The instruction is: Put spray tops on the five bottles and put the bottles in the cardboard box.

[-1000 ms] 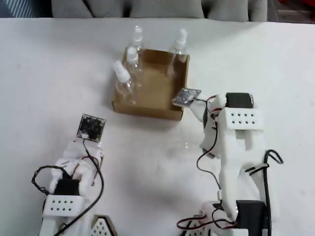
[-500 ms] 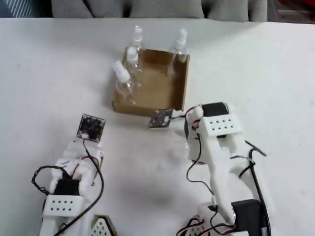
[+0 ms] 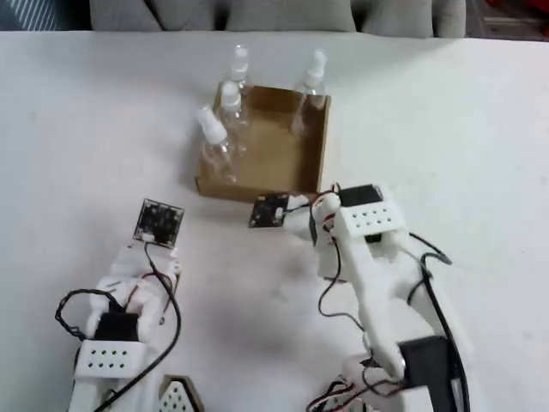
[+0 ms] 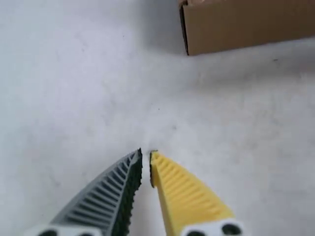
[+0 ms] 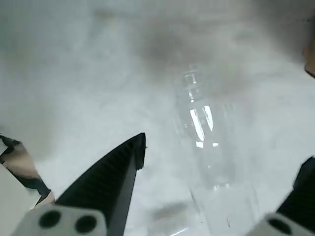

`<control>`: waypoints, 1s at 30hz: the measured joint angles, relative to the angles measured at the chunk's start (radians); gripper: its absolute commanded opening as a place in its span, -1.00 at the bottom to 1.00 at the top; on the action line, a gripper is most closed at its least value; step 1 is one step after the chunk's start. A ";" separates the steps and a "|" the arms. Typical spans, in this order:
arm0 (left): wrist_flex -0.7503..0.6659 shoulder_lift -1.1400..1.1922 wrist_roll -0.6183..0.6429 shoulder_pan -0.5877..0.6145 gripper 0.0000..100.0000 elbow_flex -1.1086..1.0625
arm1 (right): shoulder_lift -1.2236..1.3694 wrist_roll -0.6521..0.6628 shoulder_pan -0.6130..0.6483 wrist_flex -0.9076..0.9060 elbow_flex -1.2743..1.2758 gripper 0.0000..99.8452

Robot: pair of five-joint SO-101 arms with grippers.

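Open table (image 4: pixel 88 88) short of cardboard box (image 4: pixel 251 24)

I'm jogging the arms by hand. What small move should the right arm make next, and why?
Probably lower the right gripper and close it on the bottle. Its jaws stand open, and the clear bottle lies on its side on the table just ahead, between them, outside the box.

Bright, even light — soft shadows on white table (image 3: pixel 463 112).
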State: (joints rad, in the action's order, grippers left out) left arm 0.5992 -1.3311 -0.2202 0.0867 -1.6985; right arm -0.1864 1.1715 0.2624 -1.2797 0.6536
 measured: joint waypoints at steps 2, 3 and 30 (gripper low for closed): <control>0.000 0.000 0.000 0.000 -0.91 0.000 | 0.069 0.000 0.002 0.026 -0.003 -0.16; 0.000 0.000 0.000 0.000 -0.91 0.000 | 0.104 0.000 0.002 0.032 -0.011 -0.16; 0.000 0.000 0.000 0.000 -0.92 0.000 | 0.422 -0.451 -0.350 -0.048 -0.588 -0.96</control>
State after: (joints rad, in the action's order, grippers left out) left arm 0.5992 -1.3311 -0.2202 0.0867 -1.6985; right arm 0.2355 0.7204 -0.0875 -1.3272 0.0660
